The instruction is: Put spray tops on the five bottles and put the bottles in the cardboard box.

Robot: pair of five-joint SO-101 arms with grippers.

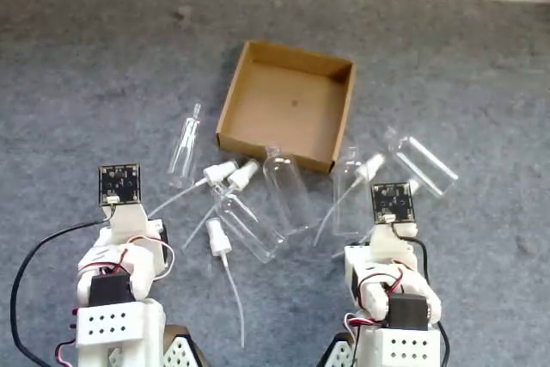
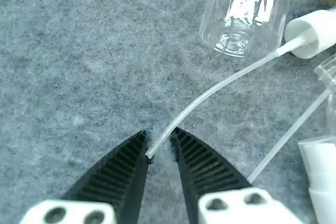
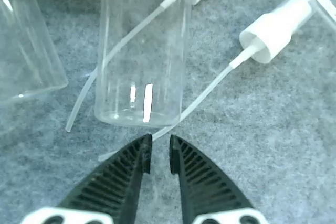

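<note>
Looking down the left claw [image 2: 159,148], I have its jaws parted by a narrow gap and clamped on nothing, with the free end of a dip tube [image 2: 220,85] lying right between the tips. My next move hangs on that tube, I reckon. Its long axis runs diagonally away from the claw to its white spray top [image 2: 313,34], which sits just beside the base of a clear bottle [image 2: 245,6] lying on the grey carpet [image 2: 79,51]. The head is at the far end, so closing here would catch only the thin tail, and I judge the claw would have to work along the tube to reach the head. This one is plainly the left arm's to take.

The right claw [image 3: 157,153] is likewise slightly parted and empty. Its tips are just short of the base of a second bottle [image 3: 142,61], whose long axis points straight away from it. A second spray top [image 3: 274,31] lies beside that bottle, its tube crossing just ahead of the tips.

From above, the cardboard box [image 1: 288,105] sits beyond the whole scatter with no bottle in it, and no head is fitted that I can see.

Hard to settle: whether the tube end actually touches a jaw, where either bottle's neck lies, since both bottles run off the wrist pictures, and how the clear bodies overlap in the middle of the heap
</note>
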